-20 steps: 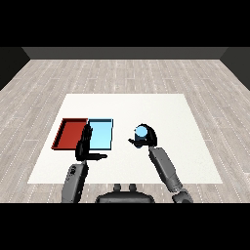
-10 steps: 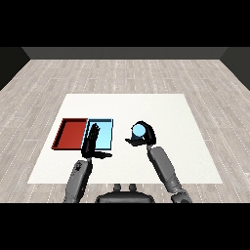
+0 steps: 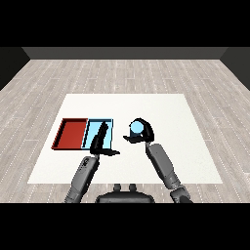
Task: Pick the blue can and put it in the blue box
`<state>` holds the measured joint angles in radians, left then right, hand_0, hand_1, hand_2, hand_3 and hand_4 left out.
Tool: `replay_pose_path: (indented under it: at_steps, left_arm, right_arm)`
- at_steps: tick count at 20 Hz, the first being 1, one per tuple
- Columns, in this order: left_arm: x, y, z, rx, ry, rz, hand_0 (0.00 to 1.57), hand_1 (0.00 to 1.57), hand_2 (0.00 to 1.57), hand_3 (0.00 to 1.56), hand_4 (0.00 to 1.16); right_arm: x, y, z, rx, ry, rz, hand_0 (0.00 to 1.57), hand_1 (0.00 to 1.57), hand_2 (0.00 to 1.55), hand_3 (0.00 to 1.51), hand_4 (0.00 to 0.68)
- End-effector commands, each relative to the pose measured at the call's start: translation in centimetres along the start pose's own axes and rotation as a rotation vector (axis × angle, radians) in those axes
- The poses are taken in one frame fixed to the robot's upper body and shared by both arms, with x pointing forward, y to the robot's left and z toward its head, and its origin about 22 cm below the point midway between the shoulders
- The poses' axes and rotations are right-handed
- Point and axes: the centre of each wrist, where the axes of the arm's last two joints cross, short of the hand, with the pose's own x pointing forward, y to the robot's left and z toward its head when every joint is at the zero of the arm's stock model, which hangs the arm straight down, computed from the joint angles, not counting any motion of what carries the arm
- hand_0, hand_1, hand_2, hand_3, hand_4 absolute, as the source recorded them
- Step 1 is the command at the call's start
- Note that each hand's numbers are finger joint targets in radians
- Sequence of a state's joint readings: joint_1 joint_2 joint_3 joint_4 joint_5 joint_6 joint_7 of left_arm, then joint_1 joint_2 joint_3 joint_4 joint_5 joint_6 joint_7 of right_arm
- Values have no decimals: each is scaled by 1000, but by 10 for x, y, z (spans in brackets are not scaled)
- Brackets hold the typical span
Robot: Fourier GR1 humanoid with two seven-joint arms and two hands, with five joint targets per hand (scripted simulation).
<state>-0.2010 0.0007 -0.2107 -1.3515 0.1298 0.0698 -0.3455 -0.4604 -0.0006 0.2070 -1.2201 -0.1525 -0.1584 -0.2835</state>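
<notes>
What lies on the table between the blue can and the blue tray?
In the head view, only bare white table lies between the blue can, held by the right hand, and the blue tray.

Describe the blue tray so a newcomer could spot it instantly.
On the white table, two shallow trays lie side by side left of centre. The light blue tray is the right one of the pair, touching the red tray. Its pale blue colour and the left hand over it set it apart.

1 head view looks down and forward from the near side across the white table (image 3: 161,105), set well back, floor beyond its far edge.
</notes>
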Motion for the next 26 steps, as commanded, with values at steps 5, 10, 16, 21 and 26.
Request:
replay_pose_path:
  at_steps: [5,10,16,21,26]
  left_arm:
    - [-11,-16,-22,-30,54,-9,0,0,0,0,0]
    - [-27,-30,-13,-26,79,-5,0,0,0,0,0]
    - [-45,-44,1,-48,120,-1,0,0,0,0,0]
    - [-23,-49,-16,-55,130,7,0,0,0,0,0]
    - [-39,-50,-17,-62,140,9,0,0,0,0,0]
  right_arm:
    - [2,0,2,32,5,-22,1414,1414,1445,1414,660]
    - [11,10,4,47,-16,21,1407,1407,1445,1408,665]
    - [26,14,11,70,-55,-10,1399,1399,1443,1405,679]
    - [-6,50,10,108,-58,-37,1396,1396,1457,1418,681]
    - [8,31,-11,114,-47,6,1398,1398,1434,1397,657]
